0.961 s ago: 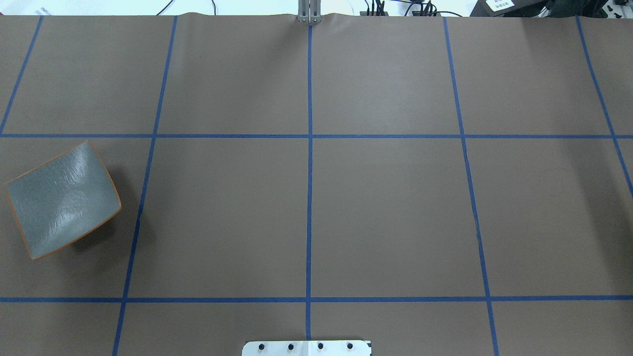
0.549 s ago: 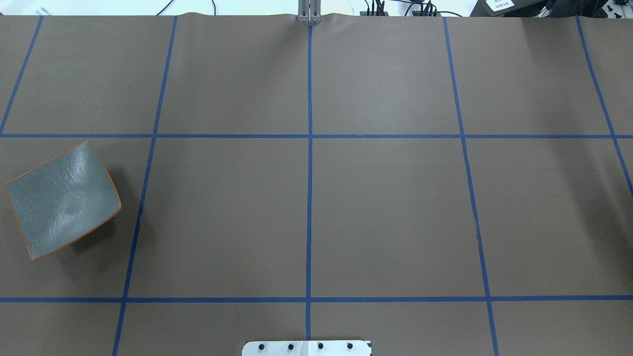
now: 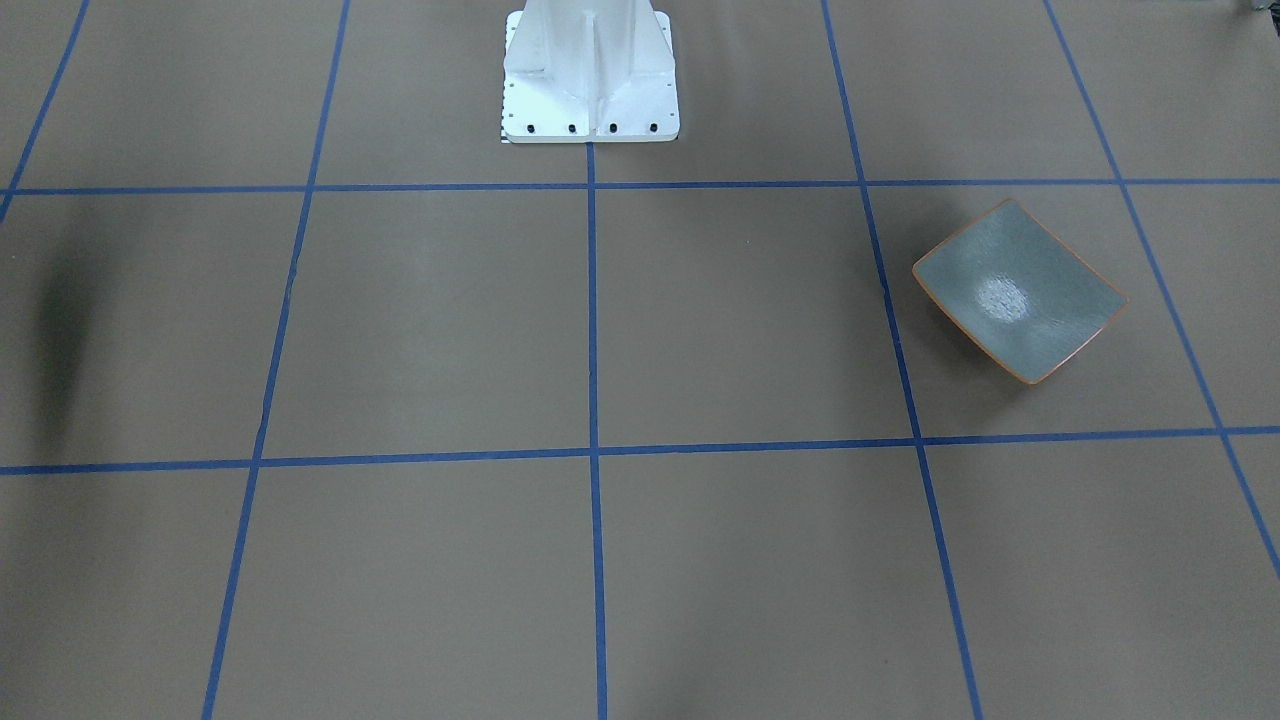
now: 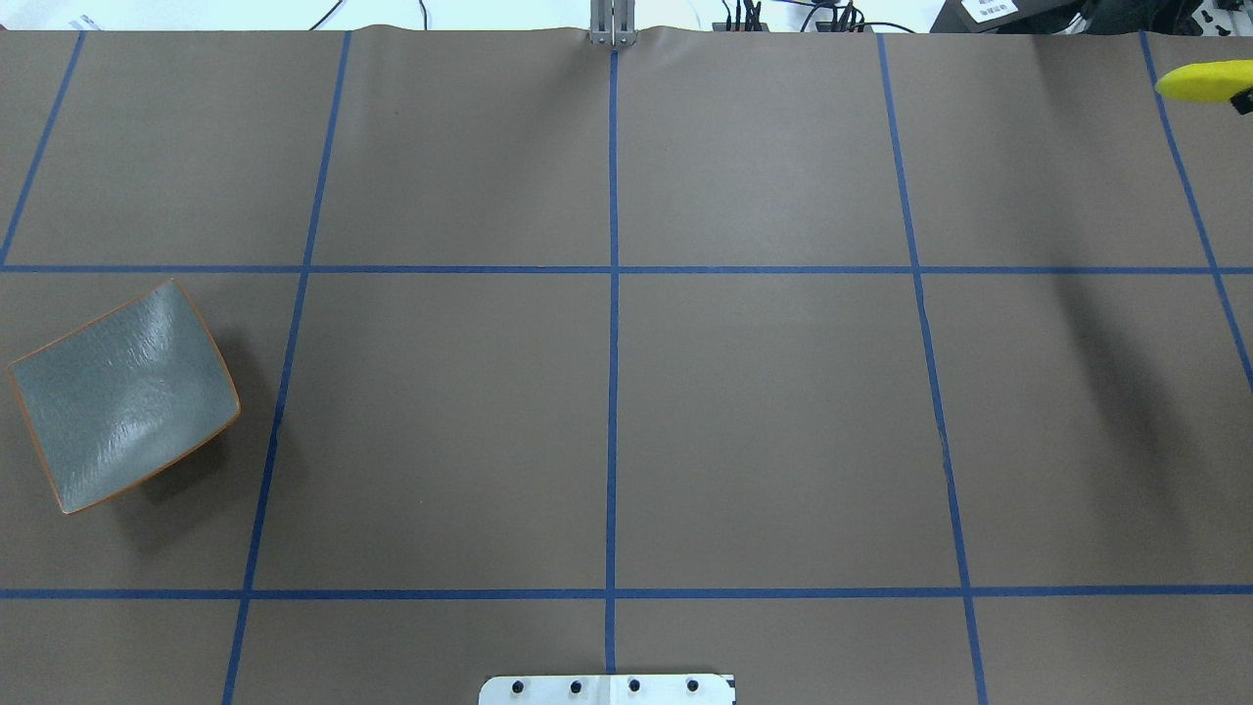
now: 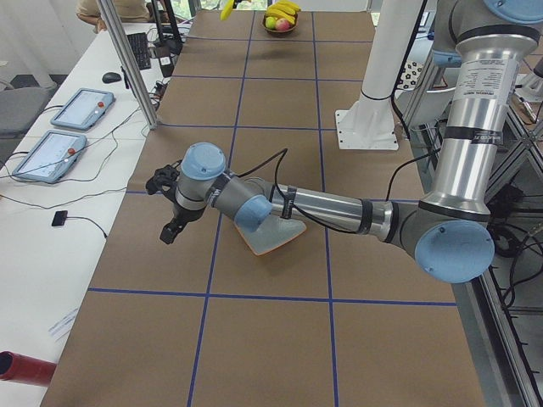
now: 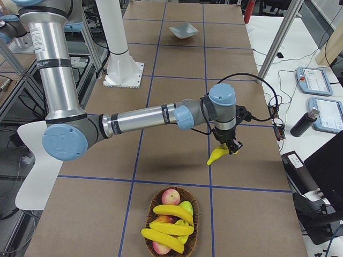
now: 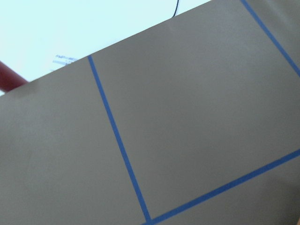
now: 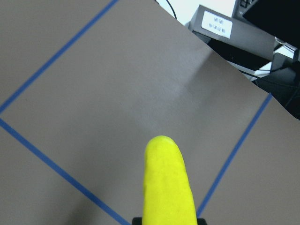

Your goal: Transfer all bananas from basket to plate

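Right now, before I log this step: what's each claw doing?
Left claw: open and empty.
Right claw: closed on a banana.

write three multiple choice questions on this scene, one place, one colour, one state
1. Where is the plate?
A) on the table at the robot's left
B) beside the fruit basket
C) at the table's centre

2. What colour is the plate's rim?
A) blue
B) white
C) orange-brown

3. What is the right gripper's state?
A) open, empty
B) shut on a banana
C) shut on an apple

1 A: the overhead view shows it at the left edge.
2 C: a thin orange-brown line borders it.
3 B: the right wrist view shows the yellow banana sticking out ahead.
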You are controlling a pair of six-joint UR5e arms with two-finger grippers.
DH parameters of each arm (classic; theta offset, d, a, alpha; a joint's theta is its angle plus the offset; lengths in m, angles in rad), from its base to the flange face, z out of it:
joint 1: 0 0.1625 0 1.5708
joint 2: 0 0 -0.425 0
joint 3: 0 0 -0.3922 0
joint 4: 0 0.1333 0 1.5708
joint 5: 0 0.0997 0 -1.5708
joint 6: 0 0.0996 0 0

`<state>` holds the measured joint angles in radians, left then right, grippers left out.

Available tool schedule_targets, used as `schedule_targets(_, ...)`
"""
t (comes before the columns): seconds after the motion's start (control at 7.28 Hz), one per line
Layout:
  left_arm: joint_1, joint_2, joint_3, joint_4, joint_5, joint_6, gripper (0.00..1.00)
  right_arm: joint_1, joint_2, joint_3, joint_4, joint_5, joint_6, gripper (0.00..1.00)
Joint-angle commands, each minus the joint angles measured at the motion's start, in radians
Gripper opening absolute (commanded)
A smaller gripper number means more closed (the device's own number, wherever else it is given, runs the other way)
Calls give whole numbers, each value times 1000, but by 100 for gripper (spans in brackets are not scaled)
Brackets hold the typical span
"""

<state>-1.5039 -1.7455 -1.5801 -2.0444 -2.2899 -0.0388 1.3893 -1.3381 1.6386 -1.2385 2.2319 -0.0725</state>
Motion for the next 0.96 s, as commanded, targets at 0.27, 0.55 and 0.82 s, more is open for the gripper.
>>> schedule_targets(0.27,271,-127,28,-247,4,-361,100,-328,137,-5,255,-244,599,0)
schedule_targets(0.55,405,-256,19,-263,4,-537,100,-441,184,0,321,-356,745,0)
schedule_targets(0.82,445,-386,14,-276,0,-875,100,-525,218,1,428,-441,886,0)
